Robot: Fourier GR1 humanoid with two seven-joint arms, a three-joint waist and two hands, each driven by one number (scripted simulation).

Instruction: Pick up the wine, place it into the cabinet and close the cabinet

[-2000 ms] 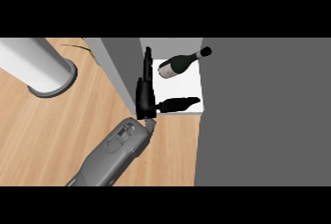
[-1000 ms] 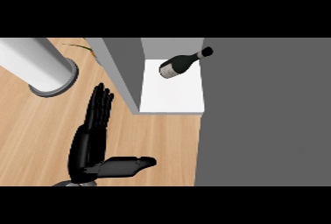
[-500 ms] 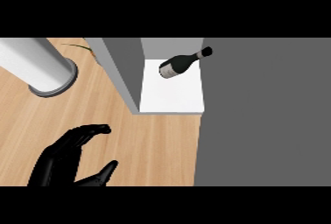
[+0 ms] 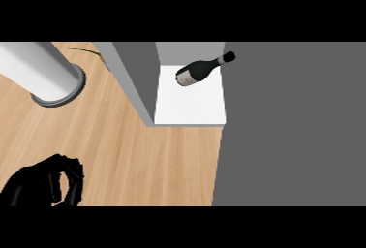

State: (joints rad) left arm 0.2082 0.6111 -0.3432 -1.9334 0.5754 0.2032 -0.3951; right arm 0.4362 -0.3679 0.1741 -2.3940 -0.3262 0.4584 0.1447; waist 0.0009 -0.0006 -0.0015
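The wine bottle [image 4: 197,72] lies on its side on the cabinet's white shelf [image 4: 190,109], neck pointing up-right against a broad grey panel [image 4: 293,126]. The cabinet is open. Down at the lower left, over the wooden counter [image 4: 150,160], the left hand [image 4: 41,186] hangs with fingers curled in, holding nothing. A grey cylinder [image 4: 41,72] stands at the upper left.

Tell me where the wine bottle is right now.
Head view, upper middle: the wine bottle sits on the cabinet's white shelf, between the grey wall at its left and the dark panel at its right.
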